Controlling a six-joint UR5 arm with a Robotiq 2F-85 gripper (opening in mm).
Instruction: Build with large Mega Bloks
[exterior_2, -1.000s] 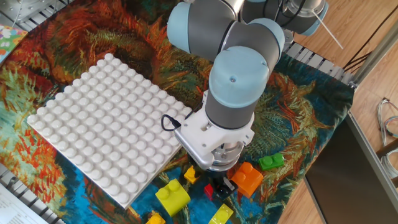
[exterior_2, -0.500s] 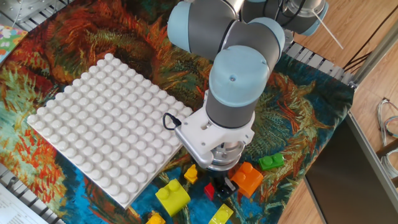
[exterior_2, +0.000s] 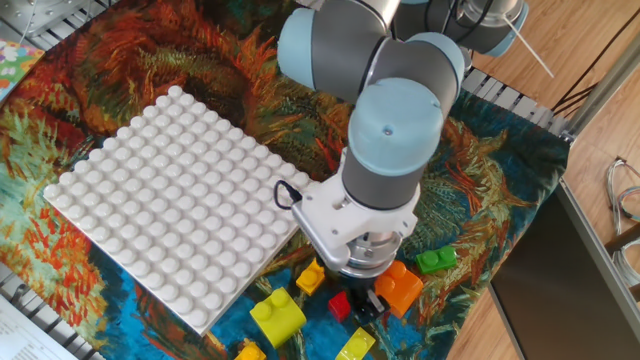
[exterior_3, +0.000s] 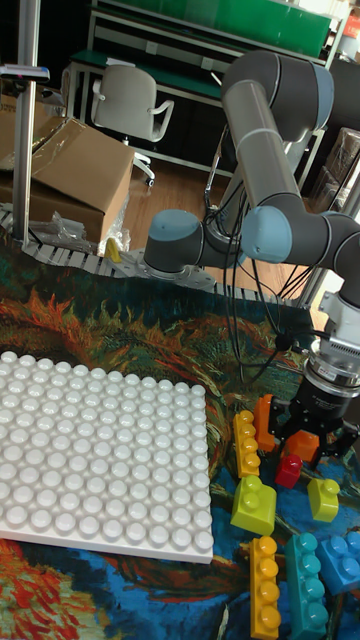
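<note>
Setting: workshop room with shelving, an office chair (exterior_3: 128, 105) and a cardboard box (exterior_3: 70, 170) behind a table draped in a swirling orange, blue and green patterned cloth (exterior_2: 180, 50).
Baseplate: big white square studded baseplate (exterior_2: 165, 200) lies flat on the cloth, bare of bricks, to the left in both views.
Arm: UR5 arm (exterior_2: 390, 130) reaches down over the cluster of bricks just off the baseplate's near corner; in the fixed view its wrist hides most of what sits beneath.
Mega Bloks: all loose on the cloth beside the plate, none stacked on it. Yellow-green brick (exterior_3: 254, 504) nearest the plate corner, orange brick (exterior_2: 398, 288), green brick (exterior_2: 436, 261), yellow bar (exterior_3: 245, 443), a second yellow bar (exterior_3: 323, 498), and more bricks at the bottom edge of the tall view.
Gripper: gripper (exterior_3: 316, 432) points straight down, its dark fingers spread apart and holding nothing.
Red brick: small red brick (exterior_3: 289, 470) sits on the cloth just below and slightly toward the plate side of the fingertips, near the orange brick.
Key relation: red brick lies almost directly under the spread fingers; it looks roughly cube-like, so its long axis cannot be told. A short descent, nudged a touch toward the plate, would likely bracket it, though the orange brick crowds one side.
</note>
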